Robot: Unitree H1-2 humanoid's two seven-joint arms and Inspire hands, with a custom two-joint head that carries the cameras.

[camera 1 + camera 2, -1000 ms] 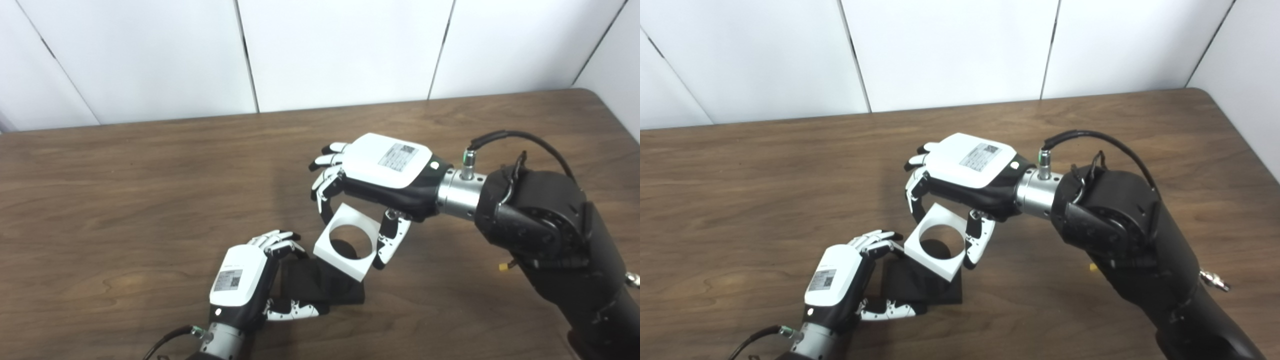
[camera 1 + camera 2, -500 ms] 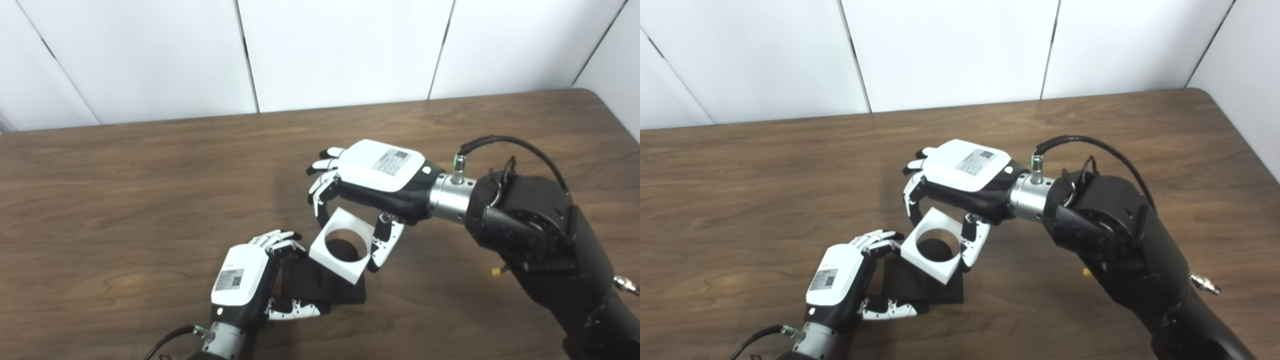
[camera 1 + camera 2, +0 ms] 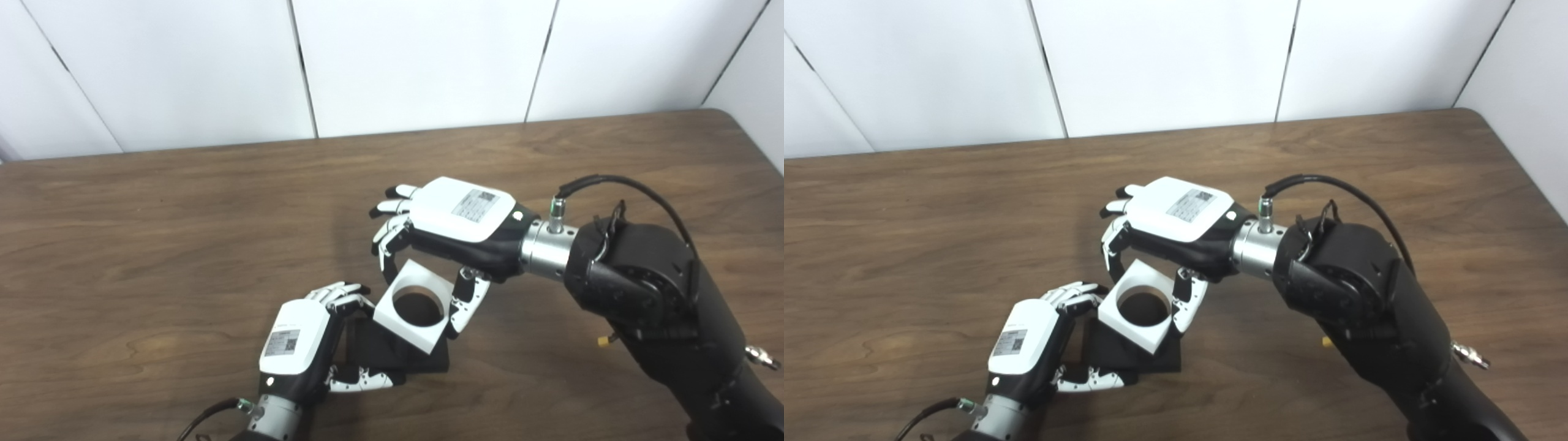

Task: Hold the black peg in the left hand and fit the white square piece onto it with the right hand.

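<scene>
Count: one black peg (image 3: 398,355) gripped by left hand (image 3: 300,343); one white square piece (image 3: 411,306) pinched by right hand (image 3: 459,220)

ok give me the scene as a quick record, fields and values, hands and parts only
left hand: shut on the black peg piece, at the table's near edge
black peg: flat black base resting on the table; peg itself mostly hidden by the white piece
right hand: shut on the white square piece, fingers at its sides
white square piece: tilted, round hole over the black part; seated or not, cannot tell
table: brown wood
</scene>
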